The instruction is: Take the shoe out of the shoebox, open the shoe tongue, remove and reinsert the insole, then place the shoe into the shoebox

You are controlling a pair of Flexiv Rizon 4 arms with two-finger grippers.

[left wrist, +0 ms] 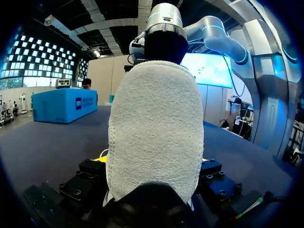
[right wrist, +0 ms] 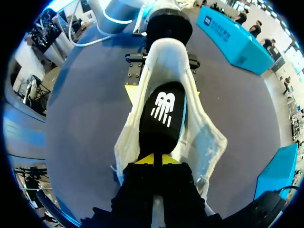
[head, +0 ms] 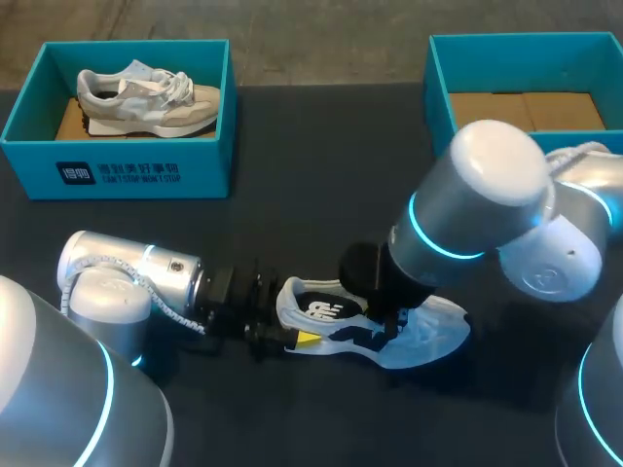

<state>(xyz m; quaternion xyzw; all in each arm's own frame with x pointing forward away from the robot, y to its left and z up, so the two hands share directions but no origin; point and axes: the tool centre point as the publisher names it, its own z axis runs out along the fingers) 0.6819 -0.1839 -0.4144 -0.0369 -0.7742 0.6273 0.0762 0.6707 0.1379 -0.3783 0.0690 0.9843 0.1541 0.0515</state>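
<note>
Dark worktop [head: 321, 195] carries two teal boxes at its far side: the shoebox [head: 438, 97] at the right stands empty, and the other box [head: 117, 170] is filled by a grey shoe [head: 146, 97]. Nearer the robot, the white shoe [head: 428, 336] is laid on its sole between both arms, well apart from either box. Its heel is clamped from both sides by the left hand [head: 292, 321]. The black insole [right wrist: 161, 114] is seated inside, with its forward end pinched by the right hand [right wrist: 154, 159], whose fingers are almost together. The insole step is judged under way, though whether removal or reinsertion cannot be told. A steady heel hold is called for next.
</note>
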